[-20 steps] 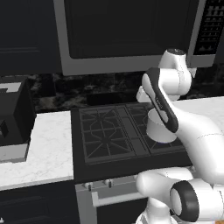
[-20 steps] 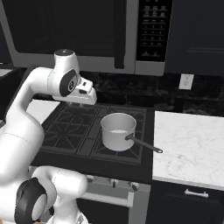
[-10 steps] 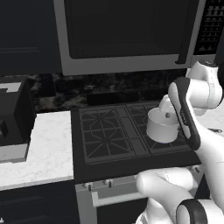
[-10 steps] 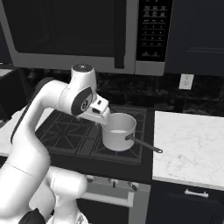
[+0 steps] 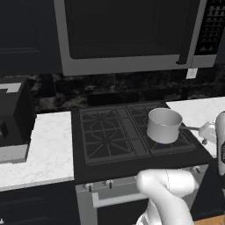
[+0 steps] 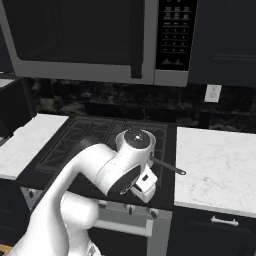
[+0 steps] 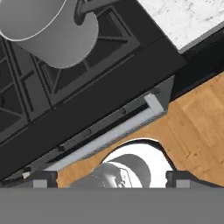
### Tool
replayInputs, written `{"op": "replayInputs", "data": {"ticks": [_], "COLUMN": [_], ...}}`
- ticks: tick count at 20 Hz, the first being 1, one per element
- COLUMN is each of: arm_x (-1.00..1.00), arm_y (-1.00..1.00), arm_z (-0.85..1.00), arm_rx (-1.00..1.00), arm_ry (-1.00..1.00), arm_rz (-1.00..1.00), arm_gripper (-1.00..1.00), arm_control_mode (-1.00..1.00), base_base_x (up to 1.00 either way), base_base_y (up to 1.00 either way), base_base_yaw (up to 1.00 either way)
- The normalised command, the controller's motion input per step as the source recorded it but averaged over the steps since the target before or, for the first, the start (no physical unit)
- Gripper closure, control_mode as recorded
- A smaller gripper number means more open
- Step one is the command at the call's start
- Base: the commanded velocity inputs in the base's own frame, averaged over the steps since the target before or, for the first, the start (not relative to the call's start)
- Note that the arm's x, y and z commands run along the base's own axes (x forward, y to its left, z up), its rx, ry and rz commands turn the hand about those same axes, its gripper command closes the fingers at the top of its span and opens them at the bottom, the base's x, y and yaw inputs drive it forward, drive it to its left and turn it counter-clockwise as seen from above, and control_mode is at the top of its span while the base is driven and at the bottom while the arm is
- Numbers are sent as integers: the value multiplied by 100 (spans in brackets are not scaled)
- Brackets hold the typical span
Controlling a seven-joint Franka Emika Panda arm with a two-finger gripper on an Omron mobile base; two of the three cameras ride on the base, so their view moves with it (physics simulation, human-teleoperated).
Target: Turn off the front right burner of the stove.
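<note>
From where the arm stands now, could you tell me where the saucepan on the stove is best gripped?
Grip the saucepan by its thin straight handle, which juts out level toward the white counter. Come down from above with the fingers either side of the bar; the round body looks too wide for the gripper.

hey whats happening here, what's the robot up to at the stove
A white robot arm is working at the stove, a black gas cooktop set between marble counters under a big microwave. Its end effector hangs out over the stove's front edge, looking down at the steel front and bar handle, with the tips wide apart and nothing between them. A steel saucepan sits on the front right burner. No knob is being touched yet.
</note>
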Motion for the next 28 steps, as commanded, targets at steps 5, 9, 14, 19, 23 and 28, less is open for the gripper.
{"op": "replayInputs", "data": {"ticks": [5, 9, 14, 19, 23, 28], "arm_x": [-78, -33, -22, -23, -5, 1], "arm_y": [-91, -28, -26, -18, 8, 41], "arm_z": [-95, -54, -64, -71, -79, -57], "arm_rx": [7, 0, 0, -1, -22, -41], "arm_ry": [-8, -20, -20, -24, -51, -60], "arm_rz": [-18, 0, 0, 0, 4, 11], "arm_gripper": [-100, -100, -100, -100, -100, -100], "arm_control_mode": [-100, -100, -100, -100, -100, -100], "base_base_x": [0, 0, 0, 0, 0, 0], "base_base_y": [0, 0, 0, 0, 0, 0], "base_base_yaw": [0, 0, 0, 0, 0, 0]}}
